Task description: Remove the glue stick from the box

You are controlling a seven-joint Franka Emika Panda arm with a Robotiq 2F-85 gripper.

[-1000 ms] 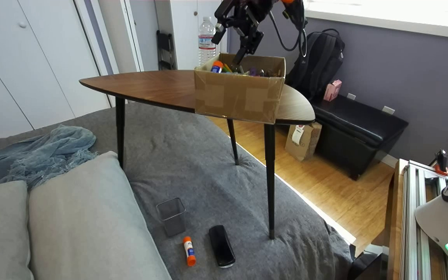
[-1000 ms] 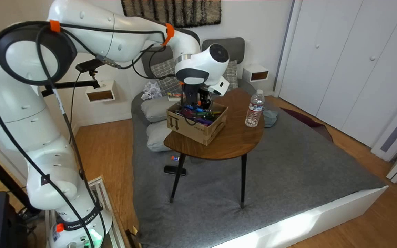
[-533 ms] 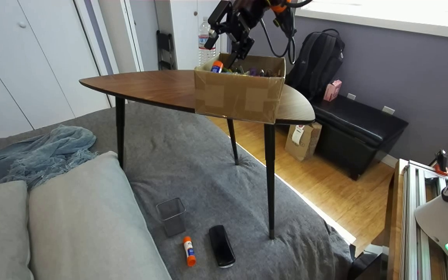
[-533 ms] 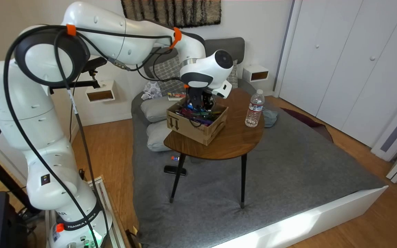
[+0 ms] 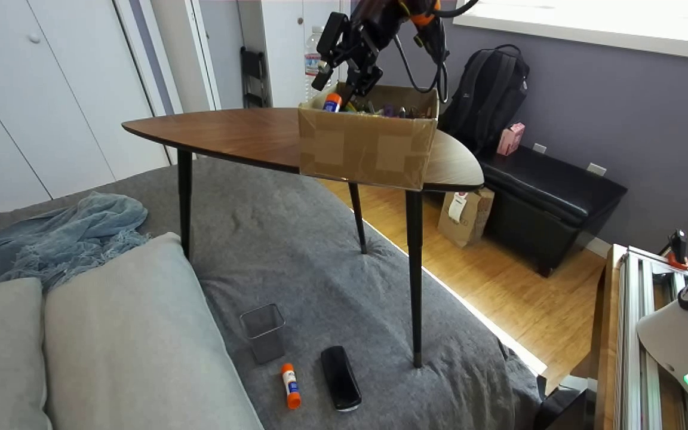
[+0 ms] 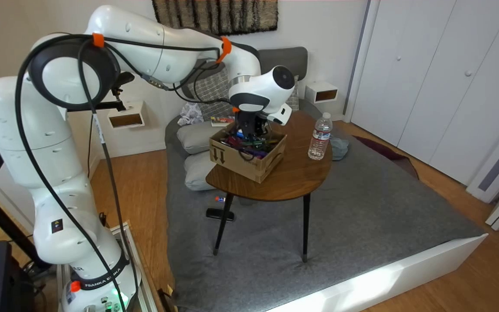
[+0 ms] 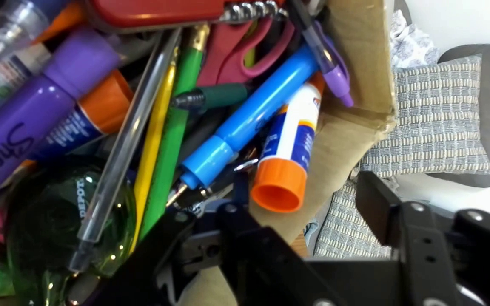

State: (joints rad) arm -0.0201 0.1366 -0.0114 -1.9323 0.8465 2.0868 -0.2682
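The tan cardboard box [image 5: 368, 146] stands on the wooden table, full of pens and markers; it also shows in an exterior view [image 6: 236, 167]. A glue stick [image 7: 287, 157] with an orange cap and blue-white label leans in the box's corner, cap end up; its cap shows above the rim in an exterior view [image 5: 332, 103]. My gripper [image 7: 306, 193] is open and empty. In the wrist view one finger is over the contents left of the cap, the other appears beyond the box edge. The gripper [image 5: 333, 88] is just above the glue stick in an exterior view.
A blue marker [image 7: 249, 114] lies against the glue stick. Another orange-capped stick [image 7: 104, 104] lies under a purple marker [image 7: 36, 114]. A water bottle [image 6: 320, 136] stands on the table [image 6: 271, 190]. Another glue stick [image 5: 290, 385] and a black case [image 5: 340, 378] lie on the bed.
My open gripper has moved down and toward the glue stick's corner of the box. The arm has shifted right and lower in an exterior view. The box and glue stick have not visibly moved.
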